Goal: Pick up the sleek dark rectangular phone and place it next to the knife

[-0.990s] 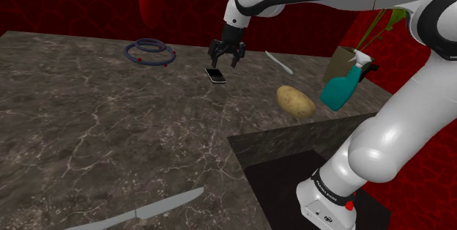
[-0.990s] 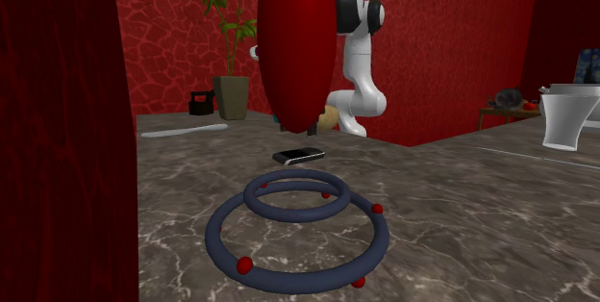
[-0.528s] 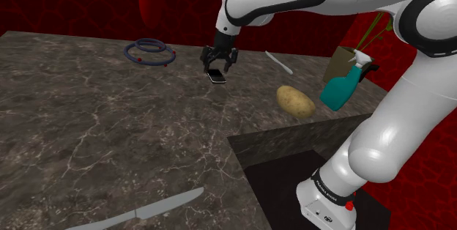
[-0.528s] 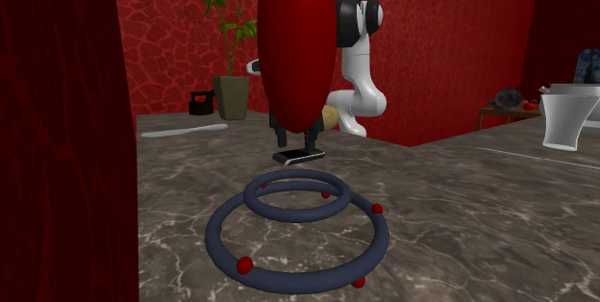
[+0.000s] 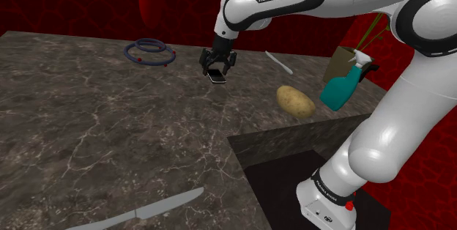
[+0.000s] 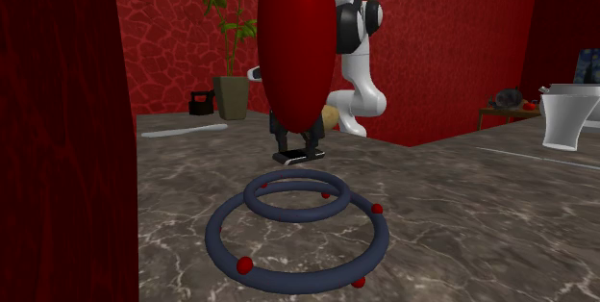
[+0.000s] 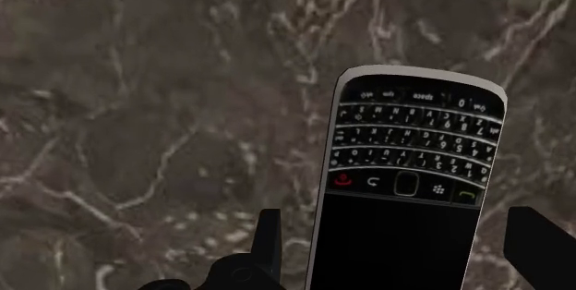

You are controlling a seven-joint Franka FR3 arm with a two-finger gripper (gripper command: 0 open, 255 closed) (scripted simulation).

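My pincer [image 7: 403, 242] straddles the phone [image 7: 411, 150], fingers [image 7: 270, 242] apart and not touching; next I should close them and lift.

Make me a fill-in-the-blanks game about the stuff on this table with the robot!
The gripper hangs with one open finger on each side of the ____. The teal spray bottle sits next to the brown ____. The number of blue rings with red beads is ____.
Missing words: phone; potato; two.
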